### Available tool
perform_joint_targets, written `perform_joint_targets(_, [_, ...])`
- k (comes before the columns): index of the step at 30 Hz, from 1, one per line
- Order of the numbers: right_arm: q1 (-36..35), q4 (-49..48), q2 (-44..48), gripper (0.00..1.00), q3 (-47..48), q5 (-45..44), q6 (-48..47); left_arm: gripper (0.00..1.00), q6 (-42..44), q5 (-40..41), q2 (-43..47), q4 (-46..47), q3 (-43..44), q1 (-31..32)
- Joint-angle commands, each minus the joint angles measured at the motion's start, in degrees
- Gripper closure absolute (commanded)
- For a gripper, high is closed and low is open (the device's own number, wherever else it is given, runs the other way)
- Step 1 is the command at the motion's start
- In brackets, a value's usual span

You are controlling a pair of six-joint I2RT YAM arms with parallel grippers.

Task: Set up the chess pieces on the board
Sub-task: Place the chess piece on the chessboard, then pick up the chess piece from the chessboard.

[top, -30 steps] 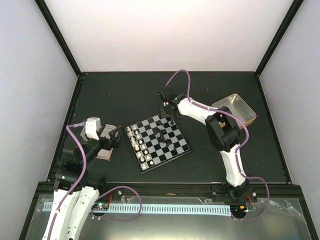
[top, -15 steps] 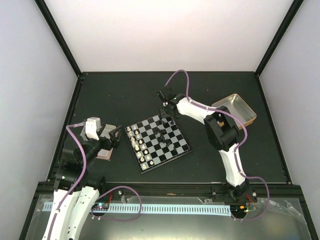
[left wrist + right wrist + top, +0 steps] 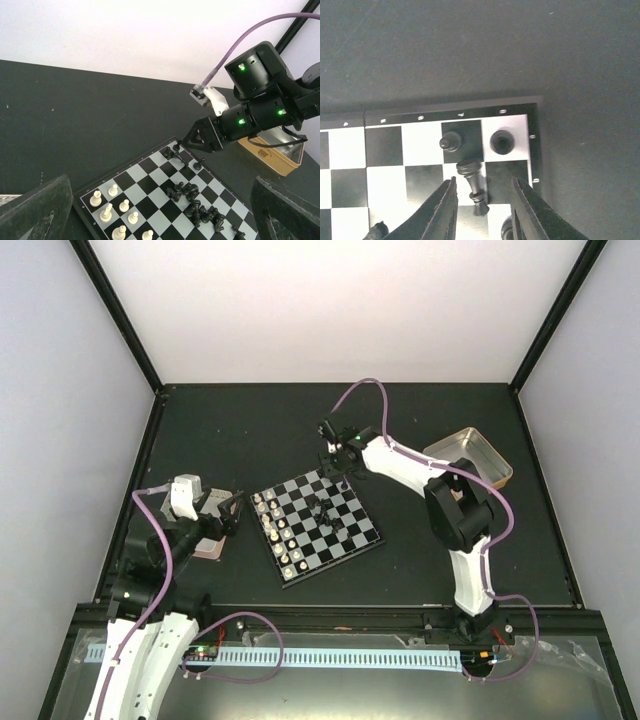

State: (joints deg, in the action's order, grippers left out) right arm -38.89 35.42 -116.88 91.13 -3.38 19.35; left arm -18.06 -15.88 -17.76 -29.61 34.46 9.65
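Board point(image 3: 345, 532) mid-table, turned diagonal. Left gripper point(image 3: 232, 514) near table's left edge, above tray point(image 3: 210, 550), jaws wide apart, empty, well clear of board. Cream chess pieces point(image 3: 276, 530) in rows along board's left edge; black heap point(image 3: 322, 508) tumbled mid-board. Far corner: two upright black pieces point(image 3: 450, 142) side by side, fallen black piece point(image 3: 473, 186) just nearer. Right gripper point(image 3: 484, 186) open, fingers straddling fallen black piece, gap either side.

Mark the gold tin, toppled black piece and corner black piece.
gold tin point(image 3: 478, 453): top external view, bare floor.
toppled black piece point(image 3: 475, 187): right wrist view, its stem.
corner black piece point(image 3: 501, 141): right wrist view, its top.
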Motion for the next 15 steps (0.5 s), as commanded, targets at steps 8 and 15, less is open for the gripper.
perform_joint_targets(8, [-1.7, 1.3, -3.0, 0.72, 0.2, -0.5, -1.6, 0.01, 0.0, 0.2, -0.4, -0.3, 0.4, -0.1])
perform_joint_targets(15, [-1.8, 1.9, -4.6, 0.71, 0.8, -4.3, -1.3, 0.01, 0.0, 0.2, -0.4, -0.3, 0.4, -0.2])
